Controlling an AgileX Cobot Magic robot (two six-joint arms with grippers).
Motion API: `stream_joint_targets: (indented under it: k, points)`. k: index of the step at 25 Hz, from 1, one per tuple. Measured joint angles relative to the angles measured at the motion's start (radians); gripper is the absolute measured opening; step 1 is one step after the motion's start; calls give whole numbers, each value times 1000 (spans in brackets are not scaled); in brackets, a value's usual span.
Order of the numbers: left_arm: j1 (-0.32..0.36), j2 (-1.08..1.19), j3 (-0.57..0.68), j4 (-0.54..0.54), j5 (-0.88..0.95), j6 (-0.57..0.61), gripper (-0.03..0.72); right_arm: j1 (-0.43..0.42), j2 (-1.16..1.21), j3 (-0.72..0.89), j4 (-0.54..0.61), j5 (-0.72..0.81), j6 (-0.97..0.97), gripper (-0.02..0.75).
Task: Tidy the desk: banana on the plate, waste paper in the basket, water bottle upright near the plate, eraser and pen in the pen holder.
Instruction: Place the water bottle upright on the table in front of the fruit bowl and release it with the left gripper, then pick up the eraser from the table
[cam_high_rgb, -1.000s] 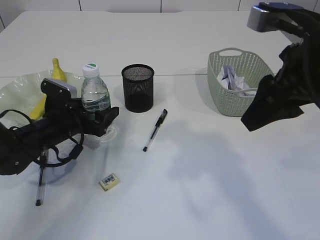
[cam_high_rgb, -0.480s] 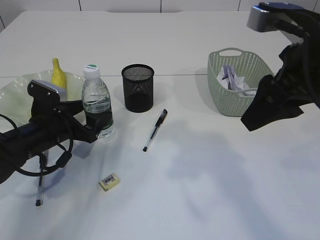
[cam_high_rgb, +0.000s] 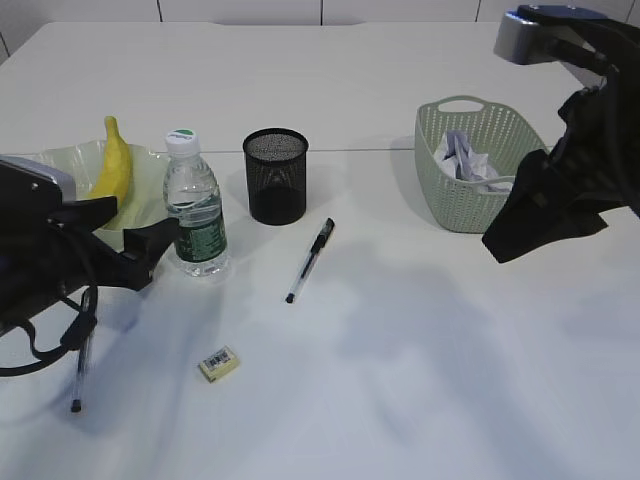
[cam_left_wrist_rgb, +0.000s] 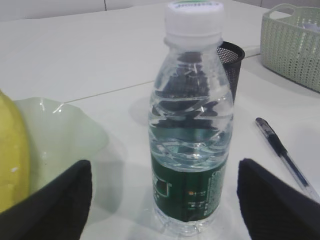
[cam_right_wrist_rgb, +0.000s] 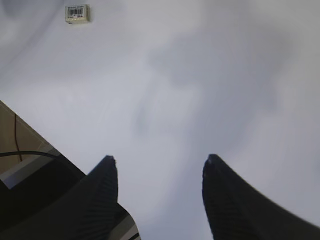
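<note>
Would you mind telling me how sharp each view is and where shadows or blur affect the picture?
Exterior view: evenly lit, sharp, with soft arm shadows across the desk. Left wrist view: the water bottle is crisp, the basket behind slightly soft. Right wrist view: hazy, broad grey shadows, the eraser small but legible.

Yellow banana (cam_high_rgb: 113, 168) on pale-green plate (cam_high_rgb: 150, 185); beside it, clear bottle (cam_high_rgb: 195, 215) with dark green label; black mesh holder (cam_high_rgb: 276, 176); sage woven basket (cam_high_rgb: 470, 190).

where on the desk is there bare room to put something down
Widest bare patch: the front right, between the pen, the eraser and the basket. The far strip behind the pen holder is bare too. Crowded: the left, around the plate, water bottle and left gripper.
</note>
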Motion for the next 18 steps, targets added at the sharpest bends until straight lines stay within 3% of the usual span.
stream_joint_targets:
  k: [12,18]
  points:
    - [0,-430,217,-103,13,6,653,0,0,0,0,0,0,403]
    - [0,-641,225,-150,262,6,642,0,0,0,0,0,0,403]
